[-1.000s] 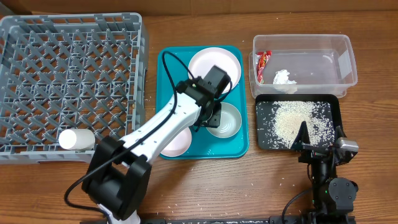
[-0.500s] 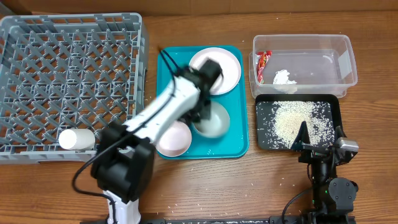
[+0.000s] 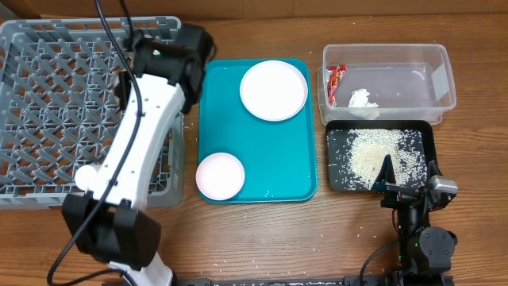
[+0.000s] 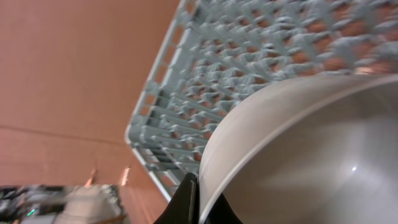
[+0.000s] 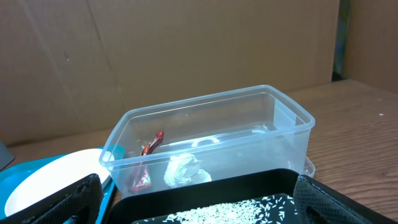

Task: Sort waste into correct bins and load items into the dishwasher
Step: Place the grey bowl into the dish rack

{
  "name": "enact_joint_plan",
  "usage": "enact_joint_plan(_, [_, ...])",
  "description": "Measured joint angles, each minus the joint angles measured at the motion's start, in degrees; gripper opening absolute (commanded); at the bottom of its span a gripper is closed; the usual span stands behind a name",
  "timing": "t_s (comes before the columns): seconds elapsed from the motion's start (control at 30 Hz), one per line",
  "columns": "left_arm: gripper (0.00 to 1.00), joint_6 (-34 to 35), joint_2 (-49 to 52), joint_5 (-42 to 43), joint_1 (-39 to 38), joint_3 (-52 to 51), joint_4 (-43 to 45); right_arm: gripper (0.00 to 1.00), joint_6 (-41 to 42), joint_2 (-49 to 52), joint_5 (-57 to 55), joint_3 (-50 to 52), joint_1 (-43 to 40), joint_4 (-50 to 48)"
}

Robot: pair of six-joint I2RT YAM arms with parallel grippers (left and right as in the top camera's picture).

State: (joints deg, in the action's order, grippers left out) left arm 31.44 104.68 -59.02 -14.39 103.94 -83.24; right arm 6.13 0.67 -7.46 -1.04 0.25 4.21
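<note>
L gripper (image 4: 198,190) is clamping rim of small pale round bowl (image 4: 298,149) over large grey plastic lattice dish rack (image 3: 71,103), 10 o'clock (bowl hidden overhead). R gripper (image 3: 388,173) is sitting spread apart, 5 o'clock, over shallow black rectangular tray (image 3: 341,181).

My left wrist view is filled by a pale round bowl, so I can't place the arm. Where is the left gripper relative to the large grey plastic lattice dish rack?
Observer: The left gripper, clamped on the rim of the pale round bowl, is over the right wall of the large grey plastic dish rack, near its far corner.
Operator: What sits on the flat teal tray?
Observer: The flat teal tray holds a round pale plate at its far end and one small pale bowl in its near-left corner.
Operator: Is the right arm close?
Observer: No. The right gripper is open at the near edge of the shallow black rectangular tray holding white rice grains.
</note>
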Motion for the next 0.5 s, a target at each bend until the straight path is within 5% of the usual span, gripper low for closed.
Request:
enact_joint_plan(0.2, [0.04, 0.0, 8.4, -3.5, 7.3, -1.0, 5.1, 1.0, 0.0, 0.0, 0.0, 0.0, 0.0, 0.0])
enact_joint_plan(0.5, [0.04, -3.3, 17.2, -6.7, 7.4, -1.2, 12.6, 1.0, 0.0, 0.0, 0.0, 0.0, 0.0, 0.0])
